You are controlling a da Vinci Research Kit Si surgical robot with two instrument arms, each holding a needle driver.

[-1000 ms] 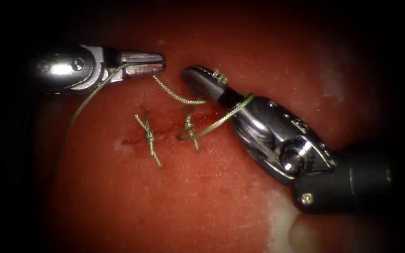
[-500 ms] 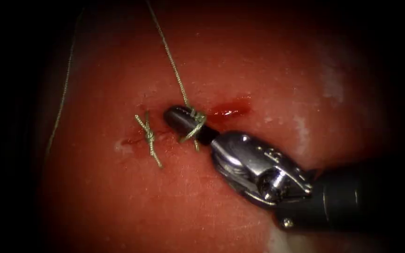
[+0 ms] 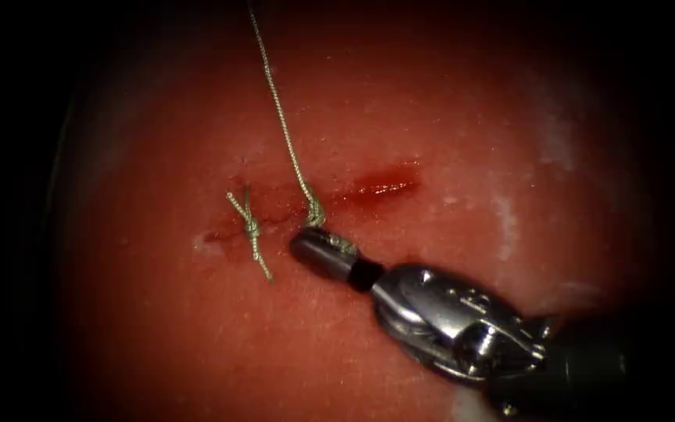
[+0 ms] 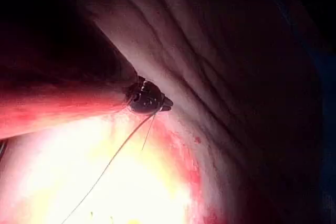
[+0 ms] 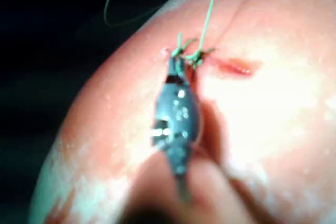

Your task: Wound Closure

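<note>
The right tool (image 3: 308, 241) reaches in from the lower right, its jaws shut on the short thread end just below a fresh knot (image 3: 315, 213) on the cut (image 3: 380, 186). From that knot the green thread (image 3: 279, 109) runs taut straight up and out of the endoscope view. The right wrist view has the same jaws (image 5: 176, 62) at the knot (image 5: 191, 56). In the left wrist view the left tool (image 4: 164, 103) is raised off the tissue with its jaws shut on the thread (image 4: 113, 158), which trails away from it.
A finished stitch (image 3: 251, 227) with two cut tails sits on the left end of the cut. Red fluid (image 3: 384, 187) lies in the open right part. The tissue (image 3: 447, 117) slopes away into dark on the left.
The left tool has left the endoscope view upward, drawing the thread taut. The right tool moved down and left; the loop slid off its jaws and closed into a knot.
</note>
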